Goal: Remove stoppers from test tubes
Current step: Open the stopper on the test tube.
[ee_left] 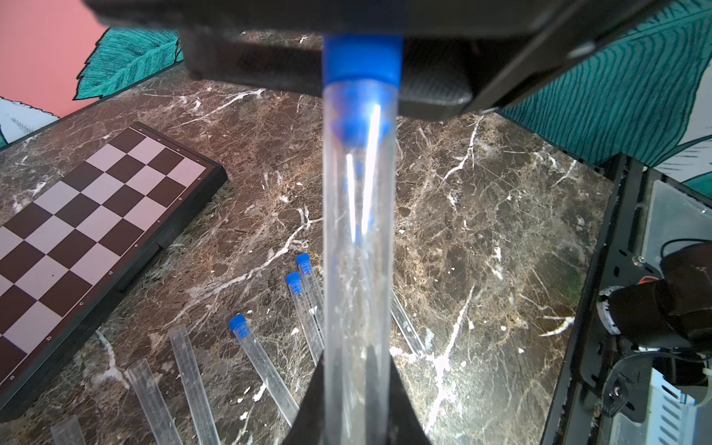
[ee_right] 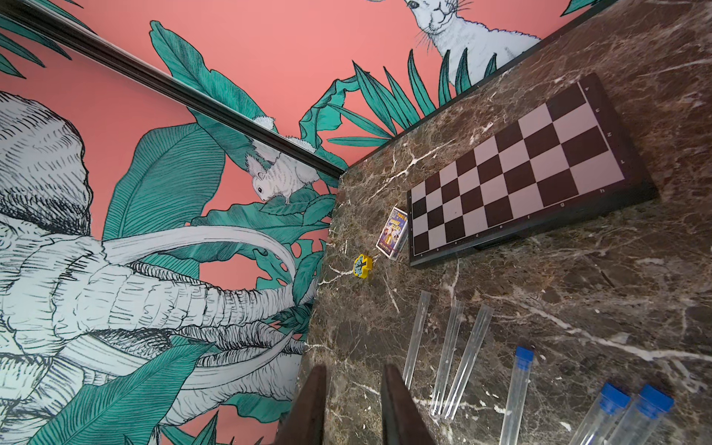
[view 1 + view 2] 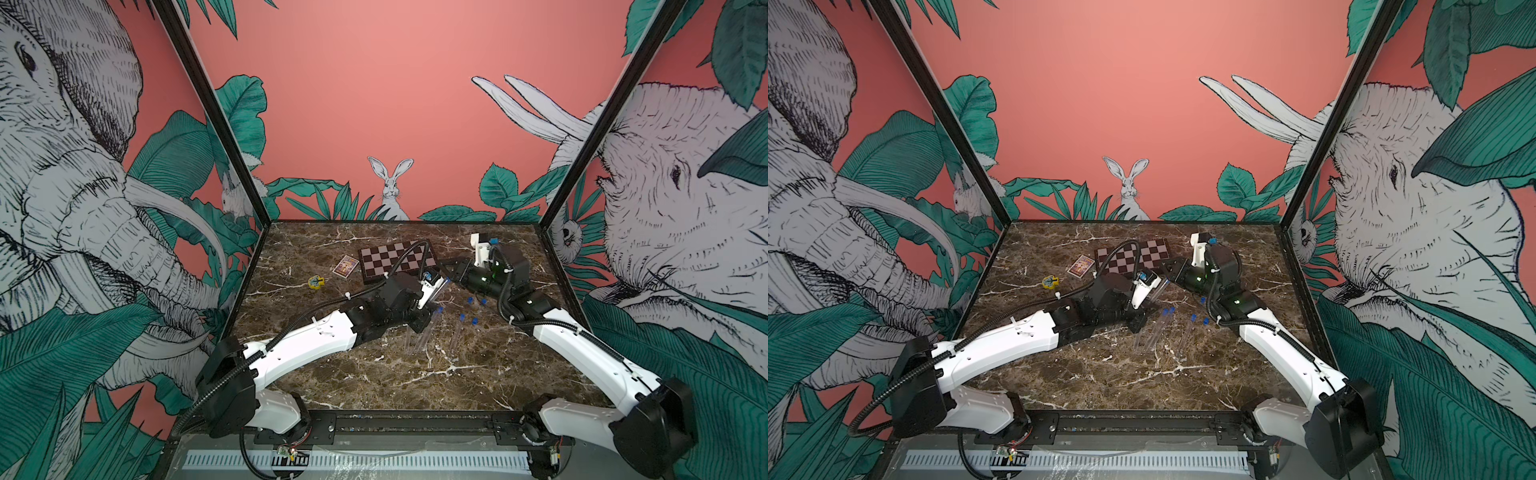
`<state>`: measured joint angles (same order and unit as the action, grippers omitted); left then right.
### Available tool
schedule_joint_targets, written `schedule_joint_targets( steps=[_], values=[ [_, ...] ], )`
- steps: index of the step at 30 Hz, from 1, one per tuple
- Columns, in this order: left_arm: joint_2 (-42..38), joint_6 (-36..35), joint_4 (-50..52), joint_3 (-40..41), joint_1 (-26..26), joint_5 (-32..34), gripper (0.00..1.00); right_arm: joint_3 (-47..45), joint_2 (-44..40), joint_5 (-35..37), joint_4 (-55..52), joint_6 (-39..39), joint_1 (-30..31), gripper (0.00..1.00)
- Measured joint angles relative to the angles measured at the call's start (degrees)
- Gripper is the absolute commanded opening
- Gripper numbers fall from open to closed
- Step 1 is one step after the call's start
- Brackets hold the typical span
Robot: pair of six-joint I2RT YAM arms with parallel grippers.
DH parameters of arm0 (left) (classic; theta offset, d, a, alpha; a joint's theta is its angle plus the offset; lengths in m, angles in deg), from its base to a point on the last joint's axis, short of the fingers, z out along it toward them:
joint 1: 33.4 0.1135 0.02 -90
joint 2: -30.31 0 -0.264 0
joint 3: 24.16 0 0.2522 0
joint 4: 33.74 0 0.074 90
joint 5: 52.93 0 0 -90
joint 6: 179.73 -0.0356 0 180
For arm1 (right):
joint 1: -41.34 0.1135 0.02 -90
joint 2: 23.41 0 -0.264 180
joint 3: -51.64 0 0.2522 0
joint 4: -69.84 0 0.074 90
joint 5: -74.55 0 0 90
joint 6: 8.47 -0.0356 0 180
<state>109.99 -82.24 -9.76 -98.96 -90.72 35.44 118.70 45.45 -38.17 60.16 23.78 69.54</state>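
Note:
My left gripper (image 1: pixel 356 362) is shut on a clear test tube (image 1: pixel 358 250), which points away from it. The tube's blue stopper (image 1: pixel 362 57) sits in its far end, right against the black fingers of my right gripper (image 3: pixel 446 264). In the right wrist view my right gripper (image 2: pixel 352 370) is open, and only marble shows between its fingers. On the table lie three open tubes (image 2: pixel 449 346) and four stoppered ones (image 2: pixel 518 389). Loose blue stoppers (image 3: pixel 470 300) lie near the right arm.
A folded chessboard (image 3: pixel 397 259) lies at the back, with a small card box (image 3: pixel 345 266) and a yellow-and-blue toy (image 3: pixel 316 282) to its left. Both arms meet over the middle of the marble table (image 3: pixel 374 382), and walls close in on three sides.

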Motion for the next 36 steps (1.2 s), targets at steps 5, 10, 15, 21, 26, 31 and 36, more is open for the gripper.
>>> schedule_joint_targets(
  steps=[5, 10, 15, 21, 26, 31, 36],
  values=[
    [0.0, 0.0, 0.0, 0.0, 0.0, -0.1, 0.00, 0.0, 0.6, -0.3, 0.5, -0.3, 0.4, 0.20],
    [0.0, 0.0, 0.0, 0.0, 0.0, -0.1, 0.00, 0.0, 1.1, -0.4, 1.3, -0.5, 0.7, 0.14],
    [0.0, 0.1, 0.0, 0.0, 0.1, -0.1, 0.00, 0.2, 1.2, -0.4, 1.5, -0.6, 0.7, 0.04],
    [0.0, 0.2, 0.0, 0.0, 0.1, 0.0, 0.00, 0.2, 1.3, -0.3, 1.6, -0.6, 0.9, 0.09],
    [0.0, 0.3, 0.2, 0.0, 0.2, 0.0, 0.00, 0.2, 1.6, -0.2, 2.1, -0.6, 1.1, 0.04],
    [0.0, 0.4, 0.2, 0.0, 0.2, 0.0, 0.00, 0.2, 1.6, 0.0, 2.2, -0.6, 1.2, 0.00],
    [0.0, 0.5, 0.6, 0.0, 0.3, 0.5, 0.00, 0.2, 2.2, 0.2, 2.7, -0.5, 1.6, 0.00]
  ],
)
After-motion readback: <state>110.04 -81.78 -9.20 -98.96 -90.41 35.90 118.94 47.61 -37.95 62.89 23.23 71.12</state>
